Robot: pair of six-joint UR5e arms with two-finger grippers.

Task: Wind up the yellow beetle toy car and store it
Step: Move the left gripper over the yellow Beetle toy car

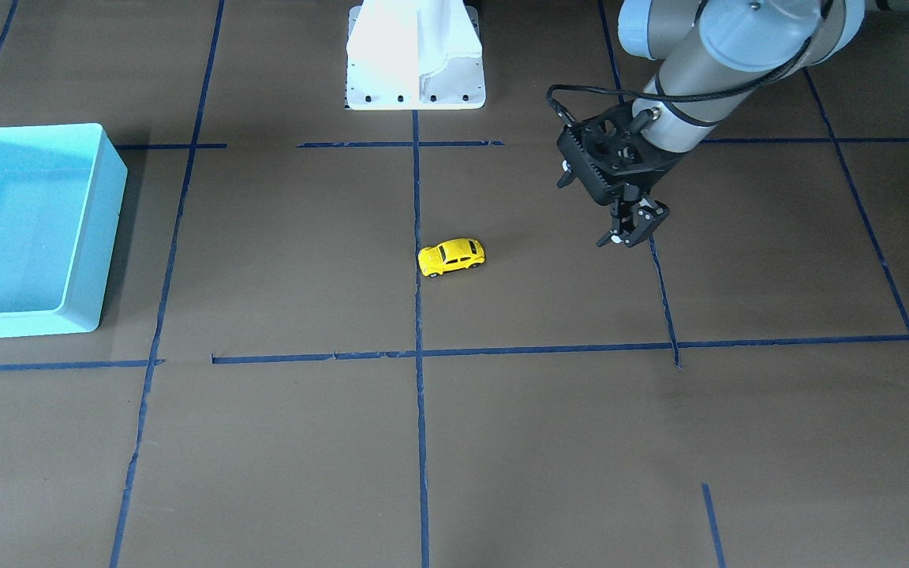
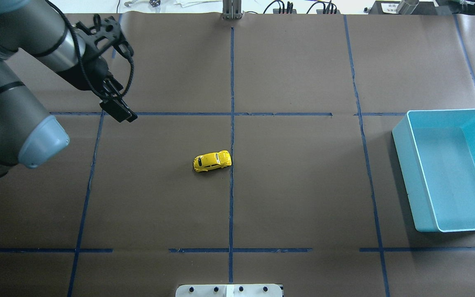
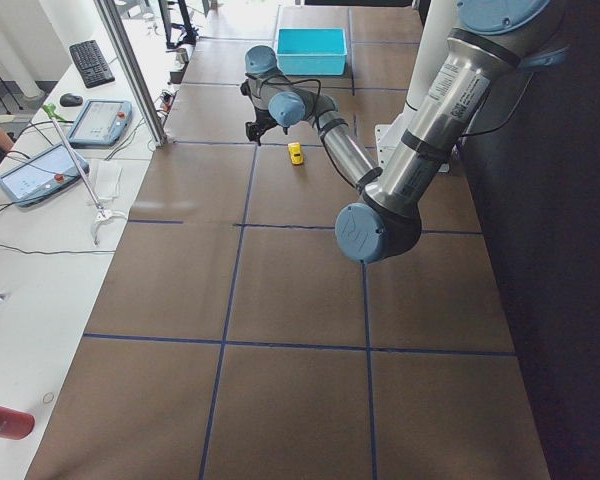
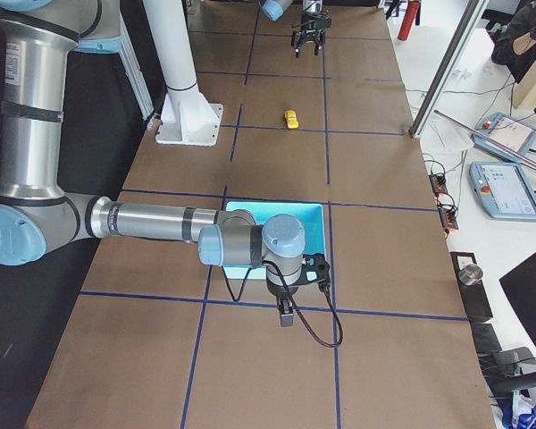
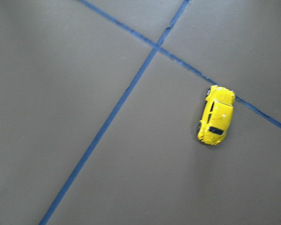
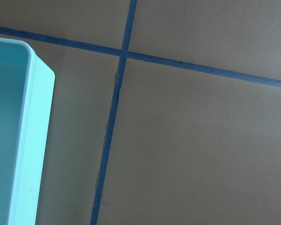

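Tape (image 2: pixel 232 82) in blue lines is laid across the brown worktop (image 2: pixel 303 185), so that a grid is formed. The yellow beetle toy car (image 2: pixel 212 161) is found near the middle of the worktop, upright on its wheels, with one end right at the central line of tape; it is touched by nothing. The left pincer (image 1: pixel 617 241) is held above the worktop on the robot's left side, well apart from the car, with its fingers pointed downward and seen wide apart, nothing between them. The turquoise bin (image 2: pixel 406 165) is set at the robot's right side of the worktop, well apart from the car, and nothing is seen inside it. The right pincer (image 4: pixel 286 315) is shown only by the camera at the right end, pointed down just beside the bin's near corner; its fingers are wide apart. In the right wrist view, only the bin's rim and crossing tape lines are shown.
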